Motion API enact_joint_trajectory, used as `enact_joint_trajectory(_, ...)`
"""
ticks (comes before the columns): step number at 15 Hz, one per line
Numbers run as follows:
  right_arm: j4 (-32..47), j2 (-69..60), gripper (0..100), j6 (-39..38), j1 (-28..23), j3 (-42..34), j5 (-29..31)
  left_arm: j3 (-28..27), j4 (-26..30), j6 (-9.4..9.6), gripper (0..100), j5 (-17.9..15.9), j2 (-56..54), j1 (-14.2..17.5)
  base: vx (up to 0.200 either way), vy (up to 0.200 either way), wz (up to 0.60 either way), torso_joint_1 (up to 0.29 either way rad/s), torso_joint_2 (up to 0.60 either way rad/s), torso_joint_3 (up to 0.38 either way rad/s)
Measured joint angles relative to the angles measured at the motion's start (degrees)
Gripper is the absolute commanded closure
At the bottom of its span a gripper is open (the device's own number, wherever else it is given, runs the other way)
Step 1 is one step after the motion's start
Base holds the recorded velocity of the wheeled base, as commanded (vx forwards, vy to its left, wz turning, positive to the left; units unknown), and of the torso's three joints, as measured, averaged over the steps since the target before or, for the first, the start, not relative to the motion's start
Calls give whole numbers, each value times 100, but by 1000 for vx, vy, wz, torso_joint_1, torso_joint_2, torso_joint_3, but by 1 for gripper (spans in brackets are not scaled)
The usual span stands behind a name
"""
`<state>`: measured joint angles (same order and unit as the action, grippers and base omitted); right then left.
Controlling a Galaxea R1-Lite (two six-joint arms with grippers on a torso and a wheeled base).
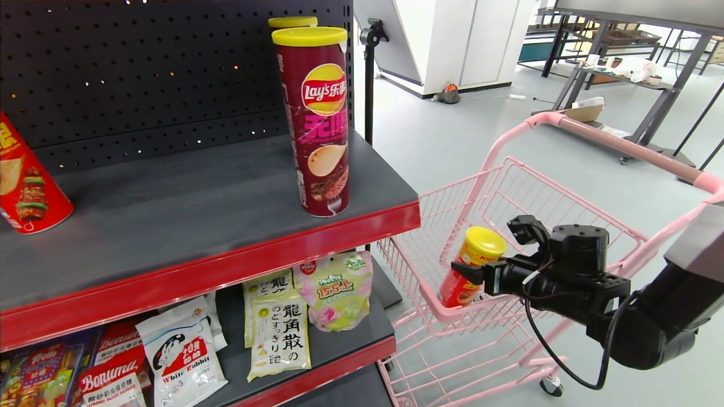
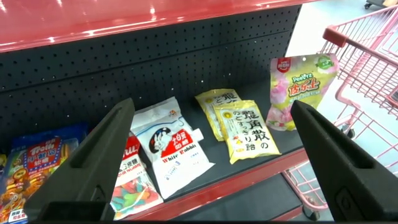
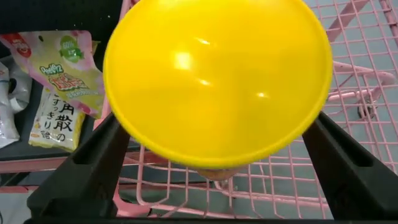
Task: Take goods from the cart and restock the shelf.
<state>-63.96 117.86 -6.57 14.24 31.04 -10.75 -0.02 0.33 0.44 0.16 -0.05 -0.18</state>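
Observation:
A short red can with a yellow lid [image 1: 474,261] leans in the near corner of the pink cart [image 1: 565,121]. My right gripper [image 1: 487,249] is open, one finger on each side of the can's top. In the right wrist view the yellow lid [image 3: 217,81] sits between the two black fingers [image 3: 81,174]. My left gripper [image 2: 212,106] is open and holds nothing, in front of the lower shelf [image 2: 261,168]. The upper shelf [image 1: 186,209] carries a tall maroon chip can [image 1: 319,121] near its right end.
A second yellow-lidded can [image 1: 292,22] stands behind the maroon one, and a red can [image 1: 25,181] is at the shelf's left. Several snack bags [image 1: 283,333] lie on the lower shelf. A black pole [image 1: 369,85] rises between shelf and cart.

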Motion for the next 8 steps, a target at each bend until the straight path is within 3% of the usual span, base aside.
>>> enact_joint_trajectory(2, -2, 99, 0, 4, 0, 126, 11, 2, 2, 0, 0, -2, 0, 0, 0, 0, 0, 0, 0, 0)
enact_joint_trajectory(3, -11, 144, 100, 6, 0, 165, 27, 2, 2, 0, 0, -2, 0, 0, 0, 0, 0, 0, 0, 0)
enact_joint_trajectory(8, -589, 455, 100, 23, 37, 212, 129, 2, 2, 0, 0, -2, 0, 0, 0, 0, 0, 0, 0, 0)
